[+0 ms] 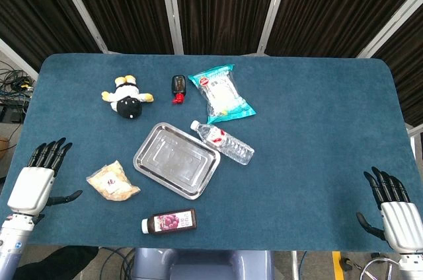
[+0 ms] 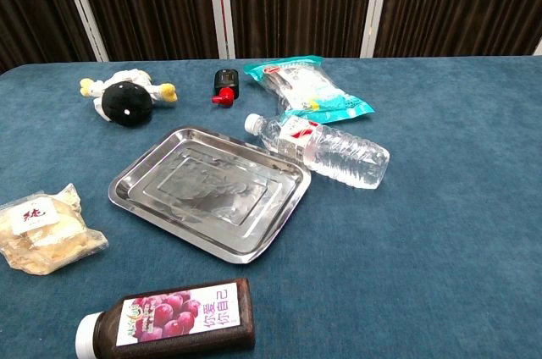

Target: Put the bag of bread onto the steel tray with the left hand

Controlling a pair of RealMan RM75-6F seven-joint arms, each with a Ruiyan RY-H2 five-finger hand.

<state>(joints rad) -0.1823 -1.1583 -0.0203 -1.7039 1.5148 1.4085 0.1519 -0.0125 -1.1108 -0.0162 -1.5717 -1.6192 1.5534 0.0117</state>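
The steel tray (image 1: 151, 162) (image 2: 140, 205) lies empty near the table's middle. A clear bag of pale bread-like pieces (image 1: 112, 181) (image 2: 38, 229) with a small white label lies left of the tray, a short gap away. A teal packet of white buns (image 1: 222, 92) (image 2: 309, 88) lies beyond the tray, at the back. My left hand (image 1: 39, 181) rests at the table's front left edge, left of the clear bag, fingers spread and holding nothing. My right hand (image 1: 393, 204) sits at the front right corner, also spread and empty. Neither hand shows in the chest view.
A water bottle (image 1: 223, 142) (image 2: 326, 149) lies beside the tray's far right edge. A dark grape juice bottle (image 1: 170, 222) (image 2: 165, 319) lies in front of the tray. A black-and-white plush toy (image 1: 127, 98) (image 2: 127, 99) and a small black-and-red object (image 1: 178, 86) (image 2: 223, 85) sit at the back.
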